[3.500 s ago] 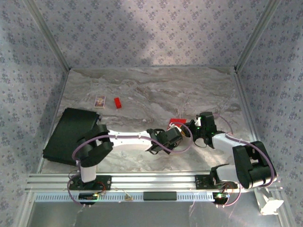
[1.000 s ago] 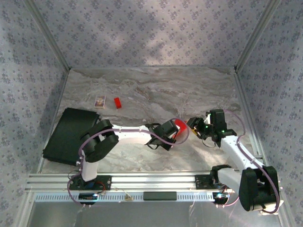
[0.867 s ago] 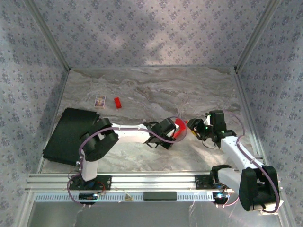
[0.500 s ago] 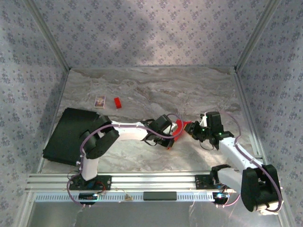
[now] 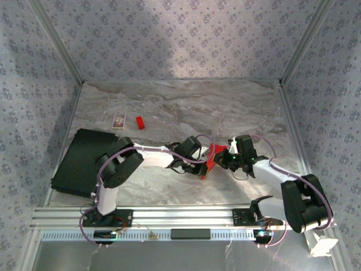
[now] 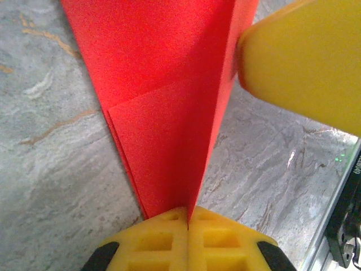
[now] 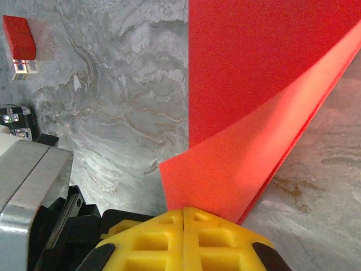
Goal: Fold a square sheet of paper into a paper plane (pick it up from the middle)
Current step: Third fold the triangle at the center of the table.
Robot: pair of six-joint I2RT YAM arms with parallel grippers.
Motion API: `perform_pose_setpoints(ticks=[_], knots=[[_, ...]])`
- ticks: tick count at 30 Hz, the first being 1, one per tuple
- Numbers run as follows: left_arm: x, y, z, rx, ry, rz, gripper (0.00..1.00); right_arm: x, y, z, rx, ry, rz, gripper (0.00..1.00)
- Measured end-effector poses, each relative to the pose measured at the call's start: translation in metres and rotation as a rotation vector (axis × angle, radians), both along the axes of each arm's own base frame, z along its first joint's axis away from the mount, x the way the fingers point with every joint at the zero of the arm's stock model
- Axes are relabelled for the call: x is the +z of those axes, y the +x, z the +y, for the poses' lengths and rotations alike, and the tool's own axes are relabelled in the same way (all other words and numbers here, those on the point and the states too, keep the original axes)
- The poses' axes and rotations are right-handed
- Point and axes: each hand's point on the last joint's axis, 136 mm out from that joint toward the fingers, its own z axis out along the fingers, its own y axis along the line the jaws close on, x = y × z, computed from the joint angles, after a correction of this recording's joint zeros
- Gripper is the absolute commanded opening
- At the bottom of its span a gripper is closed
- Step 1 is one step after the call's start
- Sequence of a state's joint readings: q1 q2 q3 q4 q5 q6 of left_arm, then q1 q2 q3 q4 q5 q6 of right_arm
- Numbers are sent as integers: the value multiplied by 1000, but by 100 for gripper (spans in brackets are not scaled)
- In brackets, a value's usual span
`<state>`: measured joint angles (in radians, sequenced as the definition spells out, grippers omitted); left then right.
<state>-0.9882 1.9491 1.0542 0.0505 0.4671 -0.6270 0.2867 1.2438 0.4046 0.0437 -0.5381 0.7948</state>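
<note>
Marble table (image 5: 169, 101) first: a black board (image 5: 84, 161) is seen lying at eight o'clock on it, well apart from the action. Just off centre, toward four o'clock, the red paper (image 5: 210, 161) is held between the two arms, already creased into layers that narrow to a point. Whether its lower tip touches the table cannot be told.

The left gripper (image 6: 187, 214) is seen clamped tight on the narrow end, at six o'clock in its own wrist view. The right gripper (image 7: 184, 214) is closed and pressed against the outside of an upper layer. One of its fingertips (image 6: 304, 62) is caught at one o'clock in the left wrist view, right at the folded edge.

At ten o'clock on the table, a small patterned card (image 5: 118, 120) and a tiny red block (image 5: 140, 122) are left near each other, untouched.

The step in hand is judged to be a mid-sequence fold, with one layer being drawn over while the point is anchored. Next, that layer would need to be brought down evenly along the centre crease and pressed flat. The two grippers must be kept in step so the thin sheet is neither torn nor skewed.
</note>
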Motion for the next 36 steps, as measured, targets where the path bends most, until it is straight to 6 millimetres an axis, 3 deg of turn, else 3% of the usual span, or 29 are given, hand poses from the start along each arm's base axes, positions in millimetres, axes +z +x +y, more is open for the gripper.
perform_pose_setpoints(ticks=[12,36], knots=[[0,1,2,40,-43,59,0,-11,9,4,14,43,20,6],[-1,5,5,130,-102,125,0,-12,23,10,54,106,17,8]])
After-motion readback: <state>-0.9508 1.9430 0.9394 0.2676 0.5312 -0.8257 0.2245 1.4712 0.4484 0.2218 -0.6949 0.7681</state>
